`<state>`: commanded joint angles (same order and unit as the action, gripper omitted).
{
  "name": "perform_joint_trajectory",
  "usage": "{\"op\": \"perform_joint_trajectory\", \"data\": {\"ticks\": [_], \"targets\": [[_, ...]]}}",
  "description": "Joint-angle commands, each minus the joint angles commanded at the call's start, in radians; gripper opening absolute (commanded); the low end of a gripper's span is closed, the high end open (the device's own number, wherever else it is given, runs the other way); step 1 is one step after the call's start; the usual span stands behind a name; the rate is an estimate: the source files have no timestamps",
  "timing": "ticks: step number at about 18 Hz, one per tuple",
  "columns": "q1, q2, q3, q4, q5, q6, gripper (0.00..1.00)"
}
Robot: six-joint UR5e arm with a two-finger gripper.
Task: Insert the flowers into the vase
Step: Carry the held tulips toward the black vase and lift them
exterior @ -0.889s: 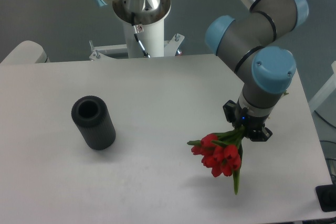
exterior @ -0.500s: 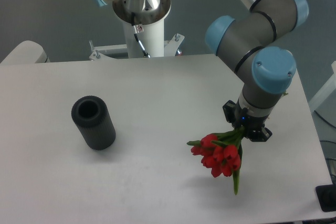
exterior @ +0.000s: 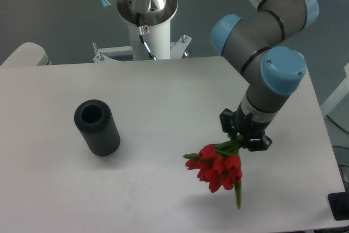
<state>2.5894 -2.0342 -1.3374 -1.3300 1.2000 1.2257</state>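
We look down at a white table (exterior: pixel 163 102) from the one camera. At the back stands a white post (exterior: pixel 150 34) with a shiny silver collar, bolted to a metal plate (exterior: pixel 139 52). A pale rounded thing (exterior: pixel 24 54) peeks in at the far left edge, and a small dark thing (exterior: pixel 339 205) sits at the bottom right corner. The big arm (exterior: pixel 267 42), grey with blue caps, reaches in from the top right and bends down over the right side of the table. Between the bunch and the pot we see only bare tabletop.

The vase (exterior: pixel 97 127) is a black, rough tube with a thick rim and a round dark mouth. It stands upright on the left part of the table, well apart from the arm.

The flowers (exterior: pixel 216 168) are red tulip buds packed close, with green stems and one long green leaf poking down. They hang tilted below the gripper (exterior: pixel 244 137), heads toward the left and down, with a soft shadow on the table beneath. The black jaws pinch the green stems at the top of the bunch.

Compared with half a second ago, the gripper and the bunch sit a bit more to the left and lower in the picture, nearer the vase. The vase has not moved.
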Motion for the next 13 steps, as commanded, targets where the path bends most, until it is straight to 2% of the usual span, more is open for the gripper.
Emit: {"op": "perform_joint_trajectory", "data": {"ticks": [4, 7, 13], "targets": [[-0.026, 0.051, -0.065, 0.017, -0.115, -0.002, 0.00], [-0.038, 0.081, -0.100, 0.018, -0.256, -0.024, 0.00], [-0.081, 0.111, -0.112, 0.018, -0.561, -0.121, 0.00]]}}
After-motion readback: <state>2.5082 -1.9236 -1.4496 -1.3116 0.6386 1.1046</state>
